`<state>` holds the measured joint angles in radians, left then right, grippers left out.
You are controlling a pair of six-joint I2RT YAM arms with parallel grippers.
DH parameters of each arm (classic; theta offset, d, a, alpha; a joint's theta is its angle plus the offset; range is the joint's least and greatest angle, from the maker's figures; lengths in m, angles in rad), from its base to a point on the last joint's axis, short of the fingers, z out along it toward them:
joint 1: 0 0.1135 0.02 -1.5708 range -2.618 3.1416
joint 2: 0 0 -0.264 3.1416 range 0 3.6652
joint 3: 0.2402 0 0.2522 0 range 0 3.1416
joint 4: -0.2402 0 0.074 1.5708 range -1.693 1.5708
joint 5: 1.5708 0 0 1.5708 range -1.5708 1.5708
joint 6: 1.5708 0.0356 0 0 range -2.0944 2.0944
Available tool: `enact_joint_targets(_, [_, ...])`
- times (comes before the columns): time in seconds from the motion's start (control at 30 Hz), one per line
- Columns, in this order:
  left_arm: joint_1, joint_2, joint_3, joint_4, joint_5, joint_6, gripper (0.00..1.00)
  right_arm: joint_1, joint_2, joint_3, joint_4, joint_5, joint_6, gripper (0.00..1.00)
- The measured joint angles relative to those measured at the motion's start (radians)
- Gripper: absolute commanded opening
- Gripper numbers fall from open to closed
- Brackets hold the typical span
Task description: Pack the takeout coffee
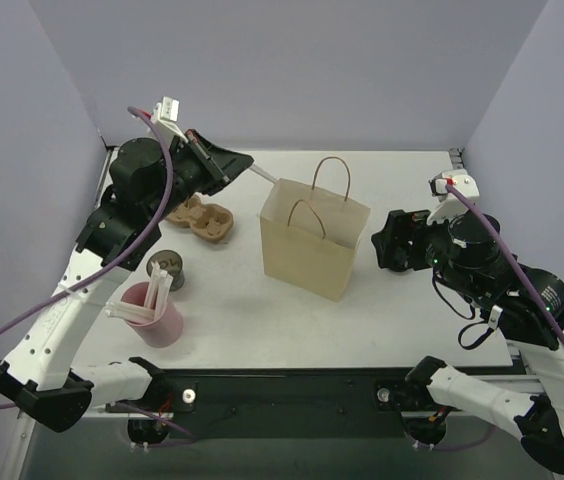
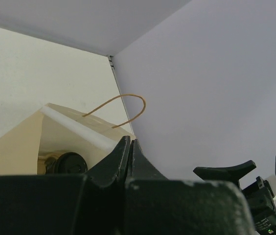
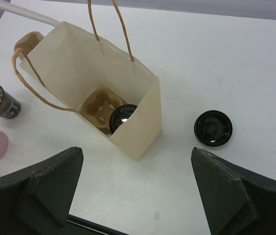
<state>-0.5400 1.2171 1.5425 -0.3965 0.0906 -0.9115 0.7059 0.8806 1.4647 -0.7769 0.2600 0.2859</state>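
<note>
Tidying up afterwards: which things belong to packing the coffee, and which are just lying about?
Job: lidded coffee cup, paper bag, pulp tray inside it, white stick in left gripper.
Lying about: pink cup, spare pulp tray, open dark cup, loose lid.

White table point(image 1: 242, 320) inside 3 plain lilac walls point(image 1: 292, 70), even light
</note>
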Motion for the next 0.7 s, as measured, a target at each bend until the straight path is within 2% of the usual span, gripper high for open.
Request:
enact_joint_targets(0.3, [-0.008,-0.029,0.054,0.012,-0.065,0.049,0.0,0.0,-0.004,-0.011,-0.002,0.014,-0.013,1.0])
enact_joint_targets(0.57, [-0.008,-0.029,0.066,-0.019,-0.003,0.057,0.0,0.0,0.0,-0.011,-0.002,0.022,-0.021,1.0])
enact_joint_targets(0.7, [-0.008,-0.05,0.008,-0.005,0.052,0.023,0.0,0.0,0.001,-0.011,-0.002,0.024,-0.018,1.0])
